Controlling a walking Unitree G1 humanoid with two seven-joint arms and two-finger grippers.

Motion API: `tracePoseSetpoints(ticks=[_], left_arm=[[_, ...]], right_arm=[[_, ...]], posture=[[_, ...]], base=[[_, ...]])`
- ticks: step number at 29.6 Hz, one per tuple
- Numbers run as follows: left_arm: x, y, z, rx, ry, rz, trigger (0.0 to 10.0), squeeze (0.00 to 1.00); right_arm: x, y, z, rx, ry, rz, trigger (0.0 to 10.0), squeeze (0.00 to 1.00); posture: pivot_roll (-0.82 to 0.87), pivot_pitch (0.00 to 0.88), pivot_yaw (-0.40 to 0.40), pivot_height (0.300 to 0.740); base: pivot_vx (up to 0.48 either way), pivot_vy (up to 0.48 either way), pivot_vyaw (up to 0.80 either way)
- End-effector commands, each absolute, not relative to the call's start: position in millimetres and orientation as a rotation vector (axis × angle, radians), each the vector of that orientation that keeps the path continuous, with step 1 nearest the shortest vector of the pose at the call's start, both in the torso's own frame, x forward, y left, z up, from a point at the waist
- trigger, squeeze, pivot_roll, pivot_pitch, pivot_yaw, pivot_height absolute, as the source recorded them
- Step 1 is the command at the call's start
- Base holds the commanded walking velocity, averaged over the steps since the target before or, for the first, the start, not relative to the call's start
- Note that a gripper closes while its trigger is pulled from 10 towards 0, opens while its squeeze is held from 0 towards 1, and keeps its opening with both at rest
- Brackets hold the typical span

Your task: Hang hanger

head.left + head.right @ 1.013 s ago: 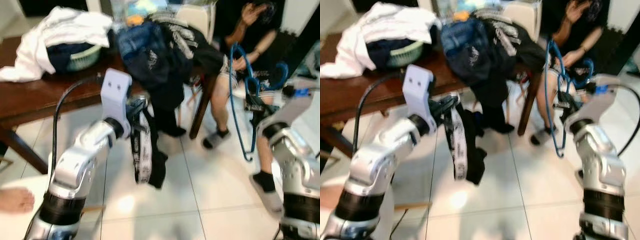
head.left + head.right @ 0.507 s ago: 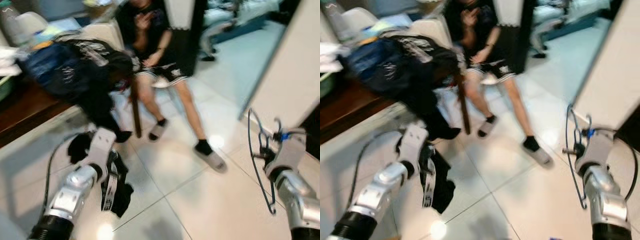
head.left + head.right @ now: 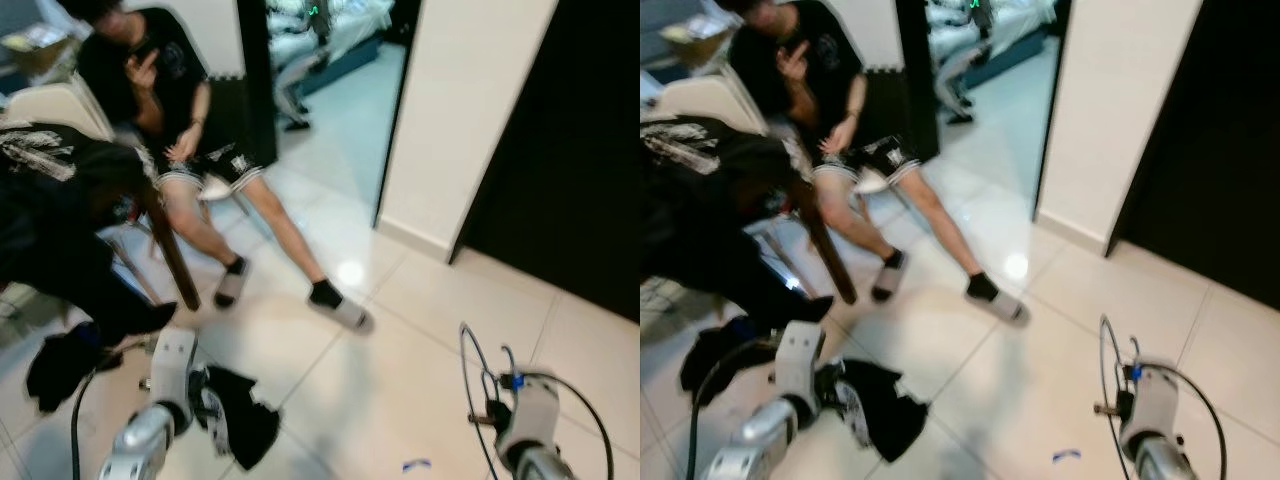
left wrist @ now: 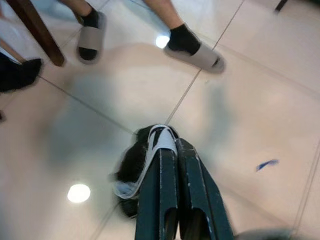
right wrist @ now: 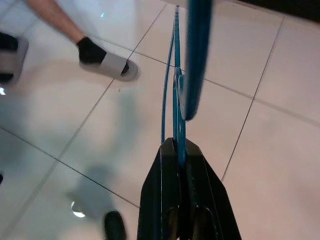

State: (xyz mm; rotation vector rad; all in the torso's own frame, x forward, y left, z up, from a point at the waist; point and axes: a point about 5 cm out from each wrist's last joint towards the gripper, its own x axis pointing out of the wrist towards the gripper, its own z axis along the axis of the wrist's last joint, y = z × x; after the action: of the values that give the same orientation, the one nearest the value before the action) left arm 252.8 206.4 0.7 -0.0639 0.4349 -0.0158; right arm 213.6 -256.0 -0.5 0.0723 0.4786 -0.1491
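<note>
Over the pale tiled floor (image 3: 420, 330), well clear of the seated person (image 3: 190, 150), we carry two things at once. Our right gripper (image 5: 179, 150) has its two black fingers pressed tight together on the blue hanger (image 3: 470, 380), pinching the thin wire so that the frame stands upright out of the gripper. The wire loops rise above our right wrist on the side toward the seated person, and we judge that this upright hold keeps the hook free and uppermost, ready to go over a rail.

Our left gripper (image 4: 170, 150) is likewise closed, its fingers clamped on a dark garment (image 3: 240, 420) with a white printed band. The cloth hangs slack from the fingertips toward the floor, on the side nearer the seated person's feet. Holding it by a single pinch lets it drape clear of the hanger, so the two do not tangle while we walk.

Beyond the seated person's outstretched legs stand a white wall (image 3: 470, 110) and a dark doorway (image 3: 570, 150), and a wooden table leg (image 3: 172, 255) stands just beside the near foot. No rail or hook can be made out in these views, so we cannot tell where the hanger is meant to go. We judge the task still at the carrying stage, with the hanging itself not yet begun. The head views are blurred, as when walking.
</note>
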Motion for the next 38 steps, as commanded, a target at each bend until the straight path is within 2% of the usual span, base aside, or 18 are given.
tracePoseSetpoints(ticks=[1, 3, 8, 13, 18, 24, 29, 32, 36, 38], left_arm=[[251, 210, -1, -0.116, 0.421, 0.011, 10.0, 0.0], [255, 210, -2, -0.202, 0.409, 0.002, 10.0, 0.0], [258, 204, -3, -0.145, 0.4, -0.062, 10.0, 0.0], [267, 194, -4, -0.162, 0.388, -0.052, 10.0, 0.0], [272, 190, -1, -0.171, 0.377, -0.055, 10.0, 0.0], [276, 186, 4, -0.17, 0.344, -0.07, 10.0, 0.0], [273, 187, 3, -0.169, 0.334, -0.068, 10.0, 0.0], [266, 192, 2, -0.167, 0.325, -0.071, 10.0, 0.0], [261, 195, 2, -0.168, 0.314, -0.073, 10.0, 0.0], [253, 198, -1, -0.175, 0.321, -0.069, 10.0, 0.0]], right_arm=[[206, -256, -9, 0.116, 0.496, -0.159, 10.0, 0.0], [207, -264, -11, 0.145, 0.494, -0.155, 10.0, 0.0], [208, -273, -14, 0.212, 0.481, -0.156, 10.0, 0.0], [210, -291, -15, 0.252, 0.467, -0.21, 10.0, 0.0], [211, -295, -16, 0.291, 0.462, -0.218, 10.0, 0.0], [210, -301, -14, 0.308, 0.461, -0.184, 10.0, 0.0], [199, -311, -17, 0.32, 0.47, -0.179, 10.0, 0.0], [187, -316, -21, 0.339, 0.47, -0.181, 10.0, 0.0], [181, -314, -22, 0.354, 0.457, -0.142, 10.0, 0.0], [187, -298, -21, 0.369, 0.426, -0.117, 10.0, 0.0]], posture=[[0.0, 0.066, 0.017, 0.74], [-0.01, 0.061, 0.007, 0.74], [-0.01, 0.052, 0.005, 0.74], [-0.03, 0.027, -0.007, 0.74], [-0.04, 0.018, -0.008, 0.74], [-0.04, 0.039, -0.017, 0.74], [-0.04, 0.047, -0.018, 0.74], [-0.03, 0.094, -0.023, 0.74], [-0.01, 0.122, -0.022, 0.74], [0.0, 0.121, -0.021, 0.74]], base=[[0.0, 0.0, -0.8], [0.0, 0.0, -0.8], [0.0, 0.0, -0.8], [0.0, 0.0, -0.8], [0.0, 0.0, -0.8], [0.0, 0.0, -0.8], [0.0, 0.0, -0.8], [0.0, 0.0, -0.8], [0.0, 0.0, -0.8], [0.0, 0.0, -0.8]])
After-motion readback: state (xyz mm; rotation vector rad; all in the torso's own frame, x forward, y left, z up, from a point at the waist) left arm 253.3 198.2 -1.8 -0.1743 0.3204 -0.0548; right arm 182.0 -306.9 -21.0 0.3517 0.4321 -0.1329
